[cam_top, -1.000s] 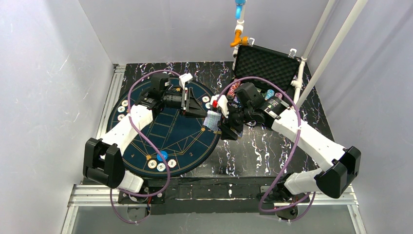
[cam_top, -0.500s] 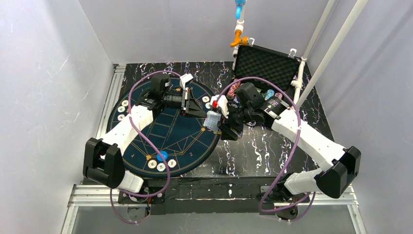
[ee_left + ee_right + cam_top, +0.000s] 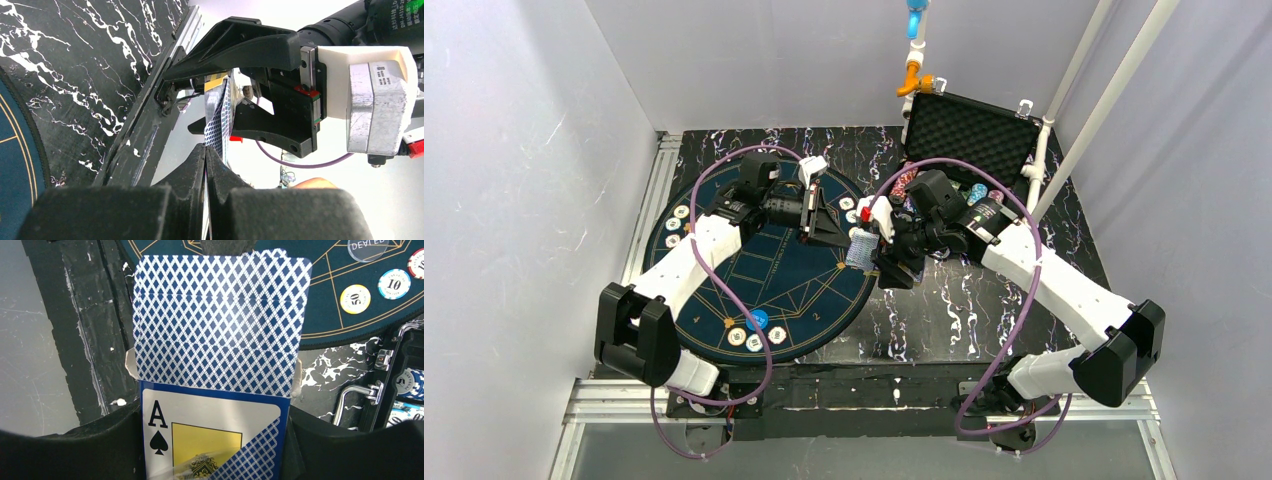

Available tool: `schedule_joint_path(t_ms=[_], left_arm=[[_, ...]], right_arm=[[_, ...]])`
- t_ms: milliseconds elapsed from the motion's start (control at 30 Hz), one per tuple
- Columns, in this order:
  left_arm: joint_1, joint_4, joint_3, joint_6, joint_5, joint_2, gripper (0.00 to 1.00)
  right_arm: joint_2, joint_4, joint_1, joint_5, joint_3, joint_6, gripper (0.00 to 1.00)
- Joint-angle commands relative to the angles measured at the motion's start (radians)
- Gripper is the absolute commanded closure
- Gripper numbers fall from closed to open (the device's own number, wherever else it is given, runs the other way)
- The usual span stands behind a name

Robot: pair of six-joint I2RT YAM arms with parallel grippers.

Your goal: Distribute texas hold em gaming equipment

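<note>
- The left hand (image 3: pixel 206 155) has its fingers pressed together on the top edge of the blue diamond-backed playing cards (image 3: pixel 220 320). The pinch looks thin and shallow, so an upward pull could slide off and bring nothing.
- The right hand (image 3: pixel 869 250) is clamped on the sides of the open ace-of-spades card box (image 3: pixel 215 440). It holds the box above the edge of the round dark-blue gold-lined mat (image 3: pixel 764 270). The cards stand half out of the box, and their top edges are slightly stepped.
- Several cards may therefore rise together. From these views I cannot tell how many the left fingers have caught.
- If friction drags the whole pack, it could leave the box and spill onto the black marbled desk (image 3: pixel 944 310).
- A sideways pull would bend the caught card against the box mouth or twist the box in its grip.
- The two hands nearly touch, so a small misjudged move could knock them together.
- A card that falls could land on the yellow 50 chip (image 3: pixel 355 298) and the white-and-blue 10 chip (image 3: pixel 394 283) already laid on the mat.
</note>
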Motion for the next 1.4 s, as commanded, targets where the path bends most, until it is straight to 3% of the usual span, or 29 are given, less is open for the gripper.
schedule_joint_path(t_ms=[0, 667, 700, 767, 833, 1000, 1200, 1367], left_arm=[[-0.014, -0.110, 0.043, 0.082, 0.006, -0.006, 1.00], [0.041, -0.020, 0.021, 0.024, 0.054, -0.068, 1.00], [0.039, -0.020, 0.026, 0.016, 0.049, -0.064, 0.94], [0.034, -0.038, 0.042, 0.006, 0.036, -0.046, 0.62], [0.013, -0.112, 0.078, 0.059, 0.009, -0.016, 0.42], [-0.061, -0.243, 0.134, 0.192, -0.062, 0.018, 0.38], [-0.072, -0.249, 0.131, 0.190, -0.100, 0.050, 0.39], [-0.097, -0.261, 0.151, 0.200, -0.100, 0.081, 0.31]], right_arm=[[-0.019, 0.055, 0.002, -0.020, 0.023, 0.001, 0.99], [-0.040, 0.024, 0.001, -0.006, -0.015, -0.023, 0.99], [-0.040, 0.025, 0.002, -0.006, -0.014, -0.023, 0.99], [-0.034, 0.026, 0.002, -0.010, -0.012, -0.022, 0.99], [-0.030, 0.034, 0.002, -0.014, -0.008, -0.019, 0.99], [-0.024, 0.046, 0.003, -0.019, 0.008, -0.012, 0.99], [-0.026, 0.056, 0.003, -0.035, 0.026, -0.003, 0.99], [-0.023, 0.068, 0.003, -0.049, 0.027, -0.002, 0.99]])
